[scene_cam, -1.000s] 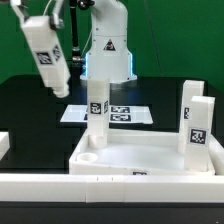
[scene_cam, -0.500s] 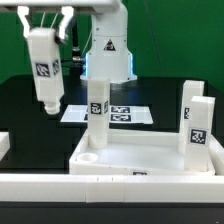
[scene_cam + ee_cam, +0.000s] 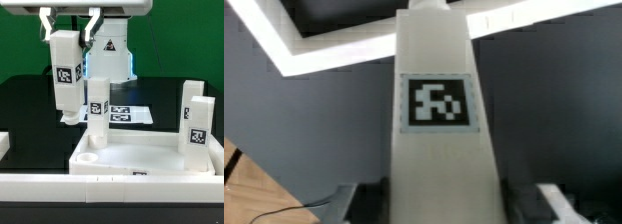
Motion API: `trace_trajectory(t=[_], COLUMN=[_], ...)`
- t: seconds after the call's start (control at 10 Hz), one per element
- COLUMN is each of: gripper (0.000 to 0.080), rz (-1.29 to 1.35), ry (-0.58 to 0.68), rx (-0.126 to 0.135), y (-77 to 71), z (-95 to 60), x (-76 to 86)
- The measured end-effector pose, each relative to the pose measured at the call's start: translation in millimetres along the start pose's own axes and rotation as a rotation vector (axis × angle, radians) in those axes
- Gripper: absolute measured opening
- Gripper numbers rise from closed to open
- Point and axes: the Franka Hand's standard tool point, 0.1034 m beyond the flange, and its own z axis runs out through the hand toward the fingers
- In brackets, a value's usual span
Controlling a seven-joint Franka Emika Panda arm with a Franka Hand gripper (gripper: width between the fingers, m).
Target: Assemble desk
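Observation:
My gripper (image 3: 68, 32) hangs high at the exterior view's left, shut on the top of a white square leg (image 3: 66, 75) that bears a black-and-white tag. That leg hangs nearly upright in the air, behind the left corner of the white tabletop (image 3: 150, 155). A second leg (image 3: 97, 112) stands upright at the tabletop's left corner, just to the right of the held one. Two more legs (image 3: 197, 125) stand at the tabletop's right side. In the wrist view the held leg (image 3: 441, 110) runs out from my gripper (image 3: 441, 205), with a white rail's corner (image 3: 304, 55) beyond it.
The marker board (image 3: 125, 113) lies on the black table behind the tabletop. A long white rail (image 3: 110, 186) runs along the front, and another rail end (image 3: 3, 146) shows at the left edge. The arm's base (image 3: 108, 55) stands at the back.
My gripper has carried the leg toward the exterior view's right. The leg has swung from a tilt to nearly upright and now hangs close beside the standing leg.

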Motion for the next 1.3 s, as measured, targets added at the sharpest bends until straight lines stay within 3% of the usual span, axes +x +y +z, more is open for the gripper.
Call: trace_trajectory(t=[0.2, 0.3, 0.4, 1.3], gripper=[0.0290, 0.0290, 0.0290, 0.0290], rz=[-0.004, -0.001, -0.010, -0.044], ry=[0.002, 0.111, 0.107, 0.066], rx=[0.000, -0.010, -0.015, -0.032], y=[-2.1, -4.3, -5.1, -18.1], z=[1.5, 0.3, 5.7, 37.9], x=[-1.8, -9.3, -28.3, -52.3])
